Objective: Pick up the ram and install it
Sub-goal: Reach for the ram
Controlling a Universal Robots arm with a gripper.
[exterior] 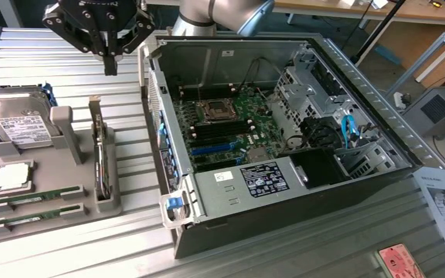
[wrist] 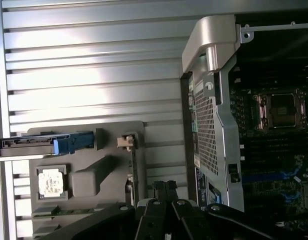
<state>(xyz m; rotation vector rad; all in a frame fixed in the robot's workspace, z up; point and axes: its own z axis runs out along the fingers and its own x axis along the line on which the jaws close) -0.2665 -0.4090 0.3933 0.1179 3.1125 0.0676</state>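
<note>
While hand (exterior: pixel 110 68) hangs shut, ram (exterior: pixel 33 197) lwr edge hidden

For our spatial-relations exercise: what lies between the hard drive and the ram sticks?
The square silver processor chip, in the grey tray; exterior view.

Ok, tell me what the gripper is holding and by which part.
Nothing. The gripper is shut and empty, above the tray where the ram sticks lie.

I seem to work in a robotics lab: slatted metal bench (exterior: pixel 29 58), open PC case (exterior: pixel 207 58), grey parts tray (exterior: pixel 68 200), and wooden desks (exterior: pixel 323 7) behind.
</note>
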